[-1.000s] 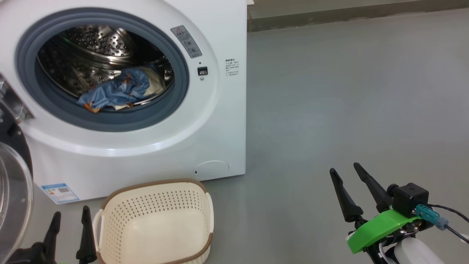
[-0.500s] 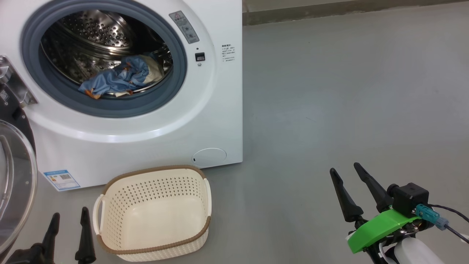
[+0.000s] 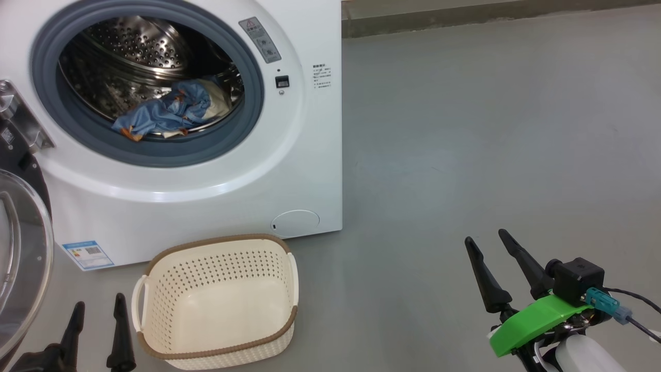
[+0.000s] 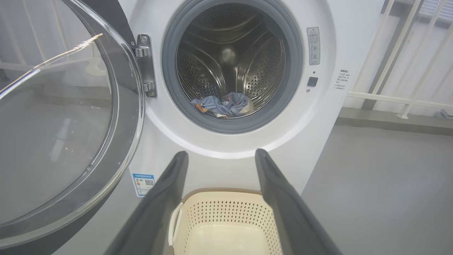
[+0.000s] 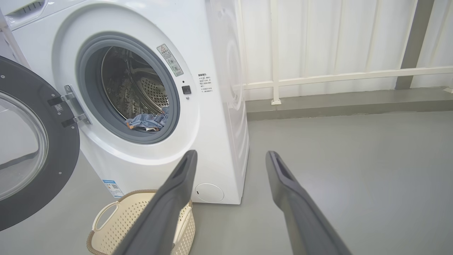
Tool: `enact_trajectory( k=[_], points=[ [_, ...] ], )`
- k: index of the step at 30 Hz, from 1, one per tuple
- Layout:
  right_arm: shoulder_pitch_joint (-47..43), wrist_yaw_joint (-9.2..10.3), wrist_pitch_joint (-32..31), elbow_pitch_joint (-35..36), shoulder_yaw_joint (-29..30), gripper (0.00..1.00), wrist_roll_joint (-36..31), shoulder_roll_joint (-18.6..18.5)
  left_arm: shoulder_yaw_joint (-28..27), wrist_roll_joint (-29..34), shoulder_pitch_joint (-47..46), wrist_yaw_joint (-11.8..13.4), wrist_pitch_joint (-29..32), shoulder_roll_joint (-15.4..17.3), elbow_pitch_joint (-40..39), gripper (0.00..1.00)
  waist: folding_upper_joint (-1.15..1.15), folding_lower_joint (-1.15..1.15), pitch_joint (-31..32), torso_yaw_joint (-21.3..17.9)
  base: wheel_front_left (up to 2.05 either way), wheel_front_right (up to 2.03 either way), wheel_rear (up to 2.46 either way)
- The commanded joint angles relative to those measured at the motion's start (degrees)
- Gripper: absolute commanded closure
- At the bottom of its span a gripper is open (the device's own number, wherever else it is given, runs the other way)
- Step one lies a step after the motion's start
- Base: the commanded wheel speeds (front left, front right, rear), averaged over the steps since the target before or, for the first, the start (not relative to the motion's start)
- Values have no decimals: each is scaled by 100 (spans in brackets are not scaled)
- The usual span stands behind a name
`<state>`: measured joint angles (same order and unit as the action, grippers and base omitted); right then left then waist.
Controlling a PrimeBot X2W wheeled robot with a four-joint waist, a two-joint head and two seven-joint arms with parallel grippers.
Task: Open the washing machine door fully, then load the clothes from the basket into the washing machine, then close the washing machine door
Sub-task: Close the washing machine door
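Washing machine [image 4: 318, 117] open, clothes [image 4: 221, 105] in the drum [image 4: 262, 67]

The door [image 4: 122, 106] stands swung wide to the left on its metal hinge [image 4: 145, 65]. Blue, orange-printed and cream garments lie bunched at the drum's front lip, inside the grey gasket [image 4: 170, 71]. The left gripper [image 4: 220, 154] has its dark fingers [image 4: 166, 191] spread apart, just left of the cream perforated basket [image 4: 226, 212], which sits just before the machine.

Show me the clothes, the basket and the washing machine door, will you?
clothes [image 3: 165, 111], head view, middle of the blue fabric.
basket [image 3: 217, 263], head view, perforated inner back wall.
washing machine door [image 4: 60, 117], left wrist view, glass window.
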<state>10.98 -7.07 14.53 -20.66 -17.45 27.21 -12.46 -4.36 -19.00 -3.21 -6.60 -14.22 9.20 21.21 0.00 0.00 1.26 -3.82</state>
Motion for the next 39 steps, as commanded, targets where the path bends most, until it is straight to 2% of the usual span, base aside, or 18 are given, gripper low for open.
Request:
enact_trajectory(
  k=[1,18,32,39],
  points=[
    [34,-42,47,123,-73,0,25,-47,-226,54,-215,-36,-78,84,-79,0,0,0,4,9,0,0,0],
    [11,-42,47,113,-50,0,37,-32,-247,95,-223,-59,-78,56,-54,0,0,0,39,179,0,0,0],
    [-26,-42,47,105,-52,0,43,36,-287,165,-236,-61,-78,109,63,0,0,0,60,788,0,0,0],
    [-29,-42,47,82,-110,0,76,59,-310,246,-233,58,-78,114,102,0,0,0,136,1254,0,0,0]
  ],
)
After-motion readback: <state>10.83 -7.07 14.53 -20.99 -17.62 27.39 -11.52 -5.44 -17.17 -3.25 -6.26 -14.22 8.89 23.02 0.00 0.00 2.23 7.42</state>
